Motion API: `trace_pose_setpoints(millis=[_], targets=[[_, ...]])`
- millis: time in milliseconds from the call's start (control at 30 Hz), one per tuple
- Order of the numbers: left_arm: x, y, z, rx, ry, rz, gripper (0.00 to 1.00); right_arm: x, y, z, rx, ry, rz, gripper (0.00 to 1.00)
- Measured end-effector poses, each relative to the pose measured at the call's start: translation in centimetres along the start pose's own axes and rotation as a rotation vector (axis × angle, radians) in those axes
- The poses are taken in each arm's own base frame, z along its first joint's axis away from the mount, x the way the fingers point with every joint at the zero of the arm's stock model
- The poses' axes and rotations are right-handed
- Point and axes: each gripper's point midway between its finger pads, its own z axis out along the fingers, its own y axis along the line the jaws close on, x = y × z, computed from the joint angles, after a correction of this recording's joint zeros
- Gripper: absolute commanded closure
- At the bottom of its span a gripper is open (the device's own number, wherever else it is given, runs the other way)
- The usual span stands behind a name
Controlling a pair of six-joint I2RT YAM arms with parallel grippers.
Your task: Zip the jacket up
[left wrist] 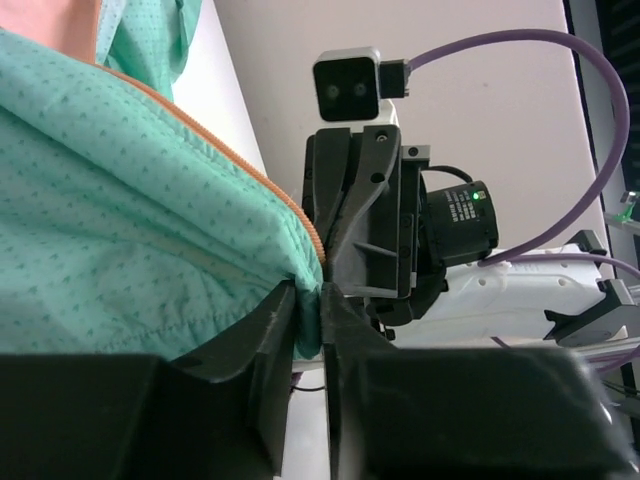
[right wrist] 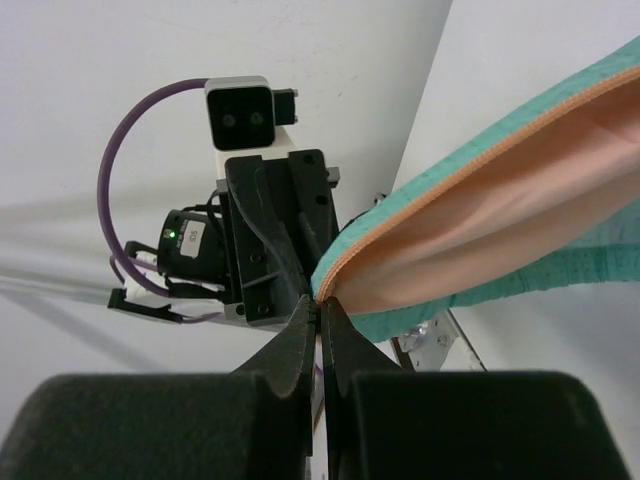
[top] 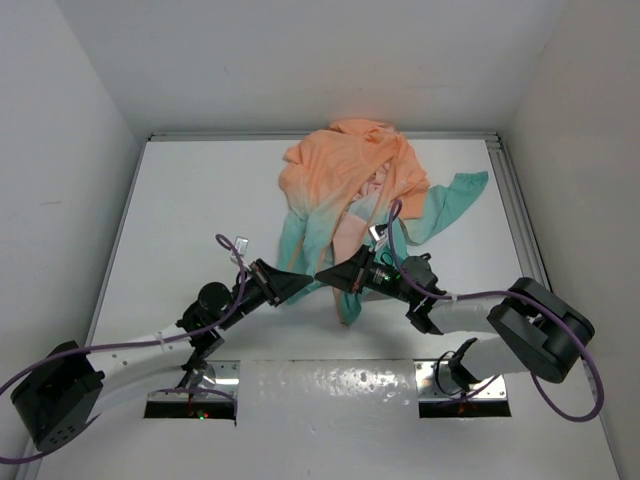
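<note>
Both pinching jacket point(top: 345, 165) hem: I'm seeing left claw point(left wrist: 310, 300), right claw point(right wrist: 318, 305) angling inward, tips close together over desk point(top: 200, 200).

White table point(top: 200, 220) sits in a white three-walled enclosure: back wall point(top: 320, 60), left wall point(top: 60, 150), right wall point(top: 585, 150). Aluminium rail point(top: 515, 210) along table's right edge. Even, diffuse light; soft shadows.

White desk point(top: 200, 200), walls on three sides. Crumpled orange-to-teal jacket point(top: 345, 175) lies at its far middle, one teal sleeve spread rightward.
</note>
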Motion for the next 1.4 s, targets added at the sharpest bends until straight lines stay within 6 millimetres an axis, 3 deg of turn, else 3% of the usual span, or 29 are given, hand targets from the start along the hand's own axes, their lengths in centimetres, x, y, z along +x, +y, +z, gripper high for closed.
trace_pose_setpoints(millis=[133, 400, 433, 567, 667, 700, 733, 767, 800, 1067, 1233, 1400], targets=[[0.1, 0.2, 0.0, -0.009, 0.003, 0.010, 1.00, 0.2, -0.5, -0.1, 0.019, 0.005, 0.007, 1.00], [0.7, 2.2, -0.2, -0.072, 0.035, 0.080, 1.00, 1.0, -3.0, -0.5, 0.131, 0.044, -0.018, 1.00], [0.9, 2.4, -0.2, -0.079, 0.041, 0.096, 1.00, 1.1, -3.2, -0.6, 0.153, 0.055, -0.032, 0.94], [0.7, 3.0, -0.2, -0.087, 0.041, 0.195, 1.00, 1.1, -4.5, -1.3, 0.263, 0.082, -0.104, 0.48], [0.0, 3.1, 0.0, -0.089, 0.019, 0.294, 1.00, 1.2, -5.5, -2.8, 0.346, 0.092, -0.165, 0.43], [-0.2, 3.1, -0.1, -0.089, 0.011, 0.326, 1.00, 1.2, -5.9, -3.4, 0.376, 0.093, -0.187, 0.45], [-0.5, 3.1, -0.1, -0.090, 0.001, 0.363, 1.00, 1.2, -6.2, -4.0, 0.403, 0.095, -0.206, 0.57], [-0.8, 3.1, -0.1, -0.091, -0.009, 0.395, 1.00, 1.1, -6.5, -4.5, 0.430, 0.094, -0.228, 0.87], [-1.2, 3.0, -0.1, -0.093, -0.023, 0.429, 1.00, 1.1, -6.8, -5.2, 0.458, 0.093, -0.250, 0.98], [-4.9, 1.3, 0.9, -0.137, -0.140, 0.646, 1.00, 1.9, -11.2, -8.7, 0.691, 0.141, -0.280, 1.00], [-5.2, 3.0, 0.8, -0.205, -0.132, 0.707, 1.00, 3.8, -14.4, -10.2, 0.847, 0.233, -0.309, 1.00], [-5.2, 3.8, 0.7, -0.236, -0.122, 0.727, 1.00, 4.3, -15.2, -9.5, 0.915, 0.272, -0.372, 0.95]])
